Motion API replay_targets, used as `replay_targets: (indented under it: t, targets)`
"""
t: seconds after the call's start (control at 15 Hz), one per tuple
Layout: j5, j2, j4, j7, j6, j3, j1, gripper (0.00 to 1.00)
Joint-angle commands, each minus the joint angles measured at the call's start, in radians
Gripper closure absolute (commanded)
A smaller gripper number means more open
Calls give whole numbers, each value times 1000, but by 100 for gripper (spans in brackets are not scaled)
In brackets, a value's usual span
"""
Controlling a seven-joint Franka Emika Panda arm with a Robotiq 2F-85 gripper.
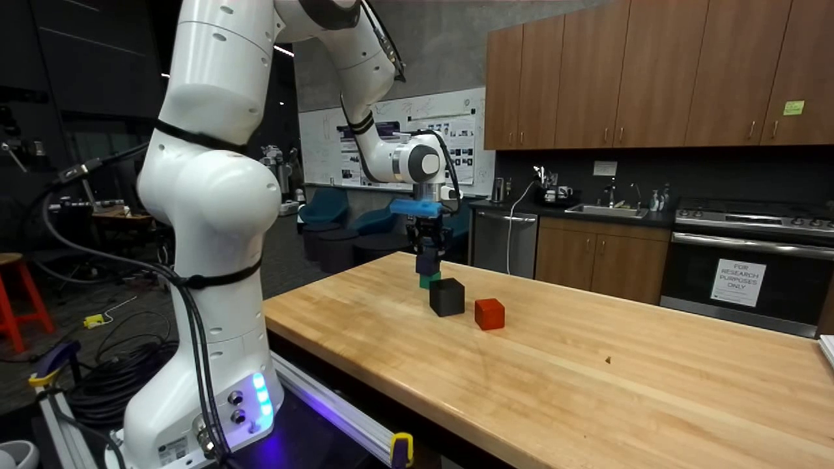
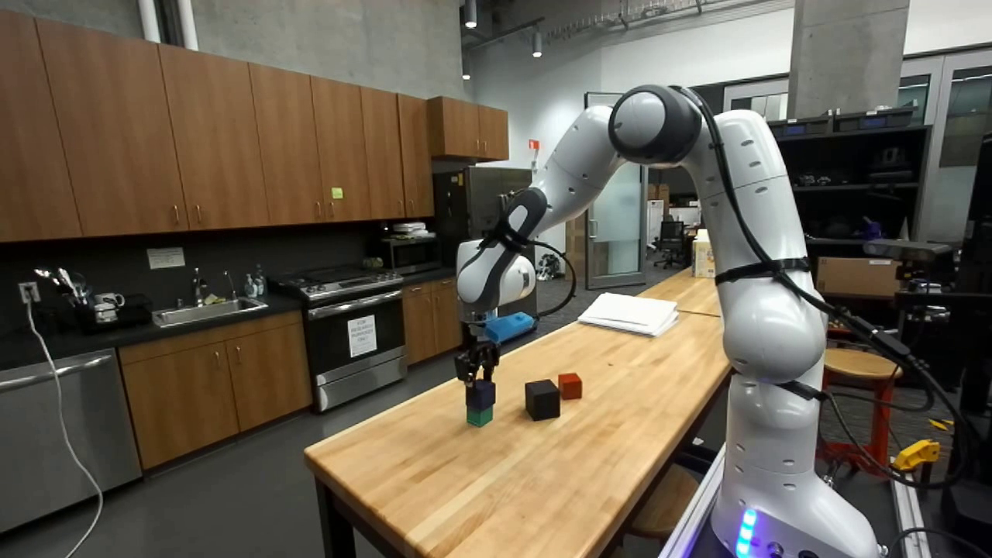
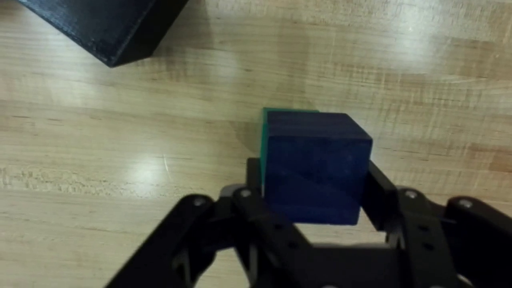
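Observation:
My gripper [image 3: 314, 180] is slightly open around a dark blue cube [image 3: 316, 176]. In the wrist view, a narrow strip shows between the left finger and the cube. The right finger lies close along the other side; contact there cannot be made out. The blue cube sits on a green cube [image 2: 480, 417], slightly offset, so a thin green edge [image 3: 264, 132] shows at its left and far side. A larger black cube [image 1: 447, 298] stands beside this stack, and its corner [image 3: 116, 32] shows in the wrist view. A small red cube [image 1: 489, 314] stands near the black one.
The cubes stand on a light wooden table [image 1: 586, 397], with the stack near its far edge. A stack of white paper [image 2: 629, 313] lies farther along the table. The arm's base stands at the table's side. A kitchen counter with a sink [image 2: 209, 310] and a stove [image 2: 341, 287] is behind.

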Motion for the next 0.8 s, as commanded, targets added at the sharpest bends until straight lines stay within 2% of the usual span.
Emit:
replay_targets:
  t: [0.0, 0.73]
  targets:
    - [40, -7, 23, -44, -38, 7, -12, 69]
    - [16, -110, -19, 16, -37, -53, -31, 69]
